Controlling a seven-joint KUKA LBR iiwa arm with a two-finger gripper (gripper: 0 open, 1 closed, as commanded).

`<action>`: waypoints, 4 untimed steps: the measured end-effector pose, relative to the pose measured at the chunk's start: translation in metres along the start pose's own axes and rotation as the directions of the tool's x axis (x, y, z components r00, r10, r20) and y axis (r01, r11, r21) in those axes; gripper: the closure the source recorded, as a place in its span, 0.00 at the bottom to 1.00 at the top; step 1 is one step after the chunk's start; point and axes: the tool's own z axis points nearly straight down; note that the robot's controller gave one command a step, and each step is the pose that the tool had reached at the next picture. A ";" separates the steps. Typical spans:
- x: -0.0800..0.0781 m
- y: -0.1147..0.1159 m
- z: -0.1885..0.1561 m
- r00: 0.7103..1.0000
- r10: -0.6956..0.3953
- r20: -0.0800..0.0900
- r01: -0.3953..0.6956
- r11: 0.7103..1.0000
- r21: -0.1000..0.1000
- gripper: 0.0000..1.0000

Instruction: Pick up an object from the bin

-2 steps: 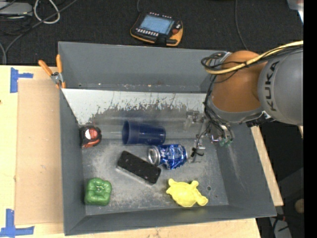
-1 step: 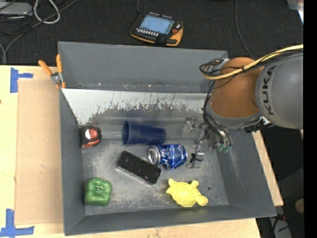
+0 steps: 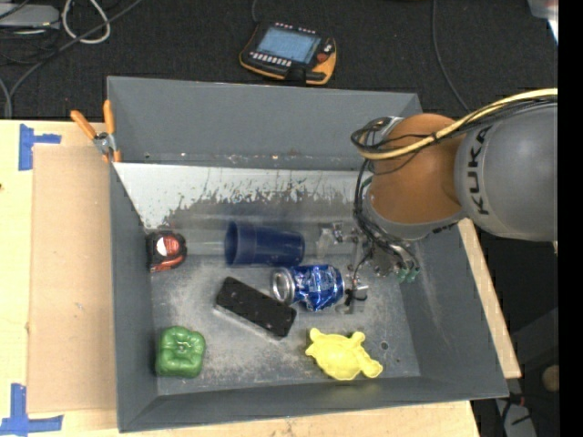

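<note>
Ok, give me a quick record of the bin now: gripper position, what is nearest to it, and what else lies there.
gripper: low in the bin, right of centre, at the right end of the crushed blue can
nearest: that can, on its side
behind it: dark blue cup, on its side
left of it: black flat block
front: yellow toy right, green pepper left
left side: small red and black round thing

Navy cup (image 3: 264,244), green pepper (image 3: 179,351), blue can (image 3: 310,287), perhaps white-speckled.

Bin floor (image 3: 241,358) clear front-ctr; blue cup (image 3: 262,244), crushed can (image 3: 310,287), black block (image 3: 255,306) obstruct mid-bin.
</note>
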 end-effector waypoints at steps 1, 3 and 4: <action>0.004 -0.001 0.022 1.000 0.023 -0.007 -0.023 1.000 -0.001 0.00; 0.084 0.000 0.039 0.998 0.068 -0.012 -0.068 0.998 -0.002 0.00; 0.005 0.001 0.051 0.998 0.055 0.011 -0.055 0.998 0.000 0.00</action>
